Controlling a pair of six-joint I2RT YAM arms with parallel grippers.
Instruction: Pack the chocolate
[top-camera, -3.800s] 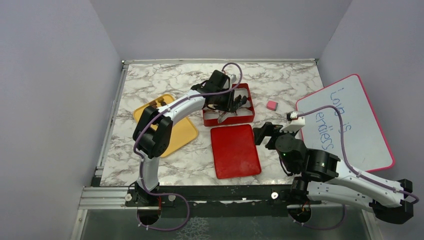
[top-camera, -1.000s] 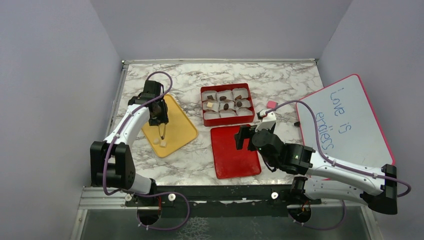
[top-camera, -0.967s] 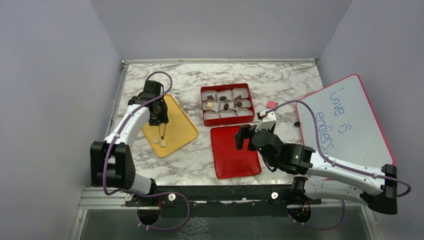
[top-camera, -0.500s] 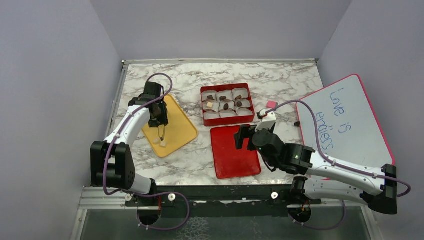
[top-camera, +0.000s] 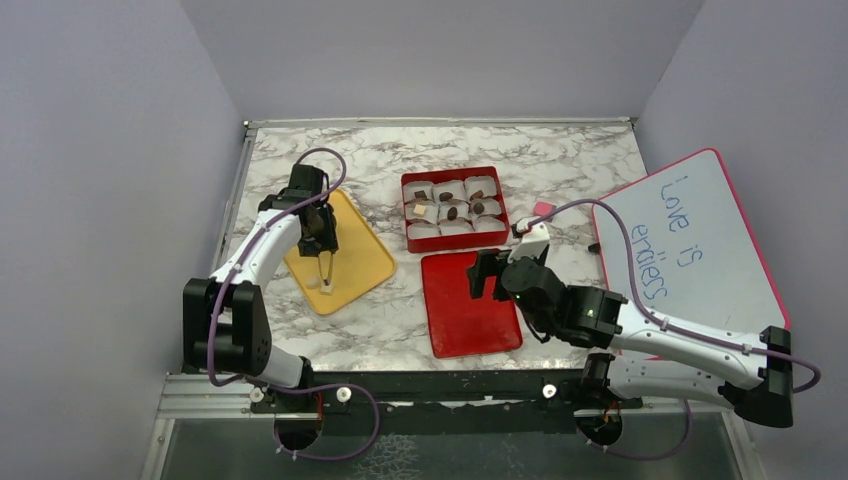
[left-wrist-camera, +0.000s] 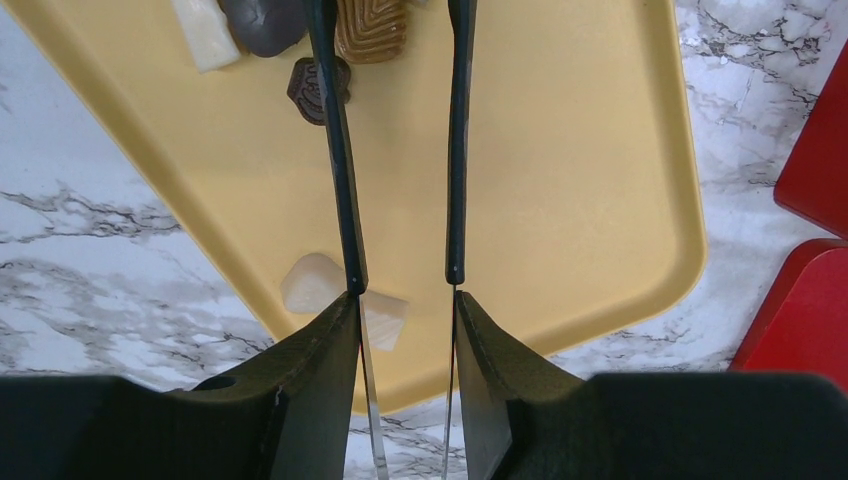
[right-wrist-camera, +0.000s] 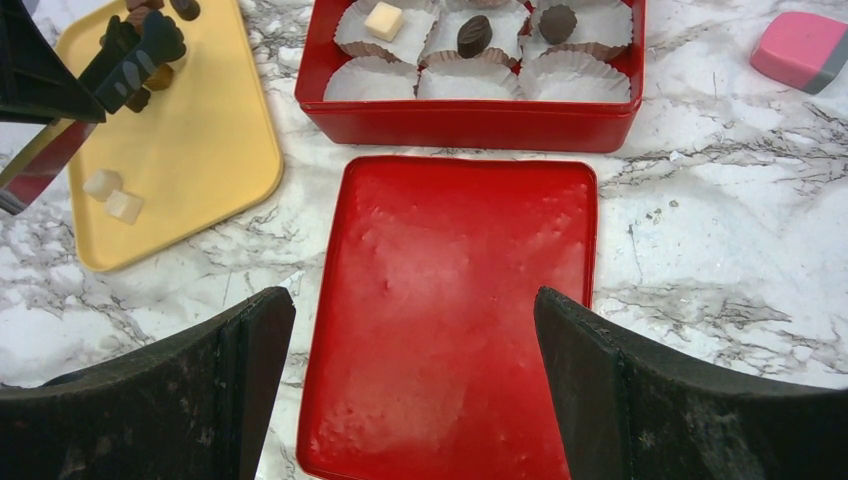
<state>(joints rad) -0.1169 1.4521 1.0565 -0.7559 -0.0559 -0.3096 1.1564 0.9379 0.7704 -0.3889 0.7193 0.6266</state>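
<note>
Top camera looks down over the whole counter from behind; left wrist hugs the yellow tray, right wrist sits higher, sharing that tray.

The table is white marble veined with grey. The tray is mustard yellow; the box and its flat lid are glossy red, and the pleated paper cups white. Two cubes are pale cream, the oval pieces dark brown. The eraser is pink with a grey band. The whiteboard has a pink frame and blue handwriting. The left arm and right arm are white with black joints.
</note>
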